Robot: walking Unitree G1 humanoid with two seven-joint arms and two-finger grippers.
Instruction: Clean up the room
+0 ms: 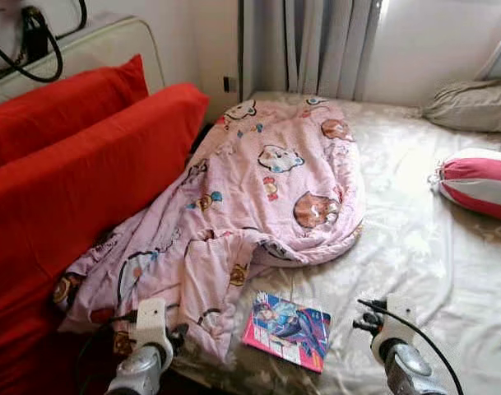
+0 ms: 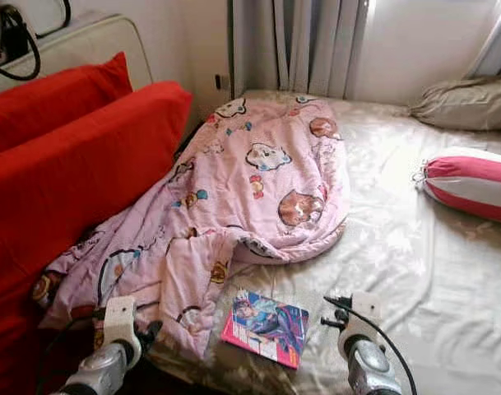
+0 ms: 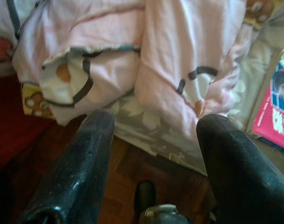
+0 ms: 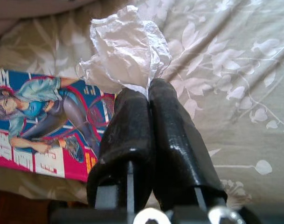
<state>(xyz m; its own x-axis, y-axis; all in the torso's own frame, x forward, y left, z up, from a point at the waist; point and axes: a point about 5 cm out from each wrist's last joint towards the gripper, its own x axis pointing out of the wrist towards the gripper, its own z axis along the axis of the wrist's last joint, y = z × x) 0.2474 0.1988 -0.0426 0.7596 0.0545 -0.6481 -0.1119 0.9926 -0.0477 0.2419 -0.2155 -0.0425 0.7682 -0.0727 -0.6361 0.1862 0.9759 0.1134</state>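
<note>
Right gripper (image 4: 148,91): fingers pressed together on a crumpled tissue (image 4: 125,49), held above the bed sheet (image 4: 235,60).
Left gripper (image 3: 153,126): spread wide, nothing held; pink quilt (image 3: 169,51) just ahead.
Comic book (image 4: 44,126): lying beside the right gripper.
Progress: judged early; tissue not yet binned, quilt rumpled, book left out.

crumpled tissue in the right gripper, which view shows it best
The right wrist view: the crumpled tissue sits large, pinched by the right gripper. In the eye views the gripper's casing hides it.
</note>
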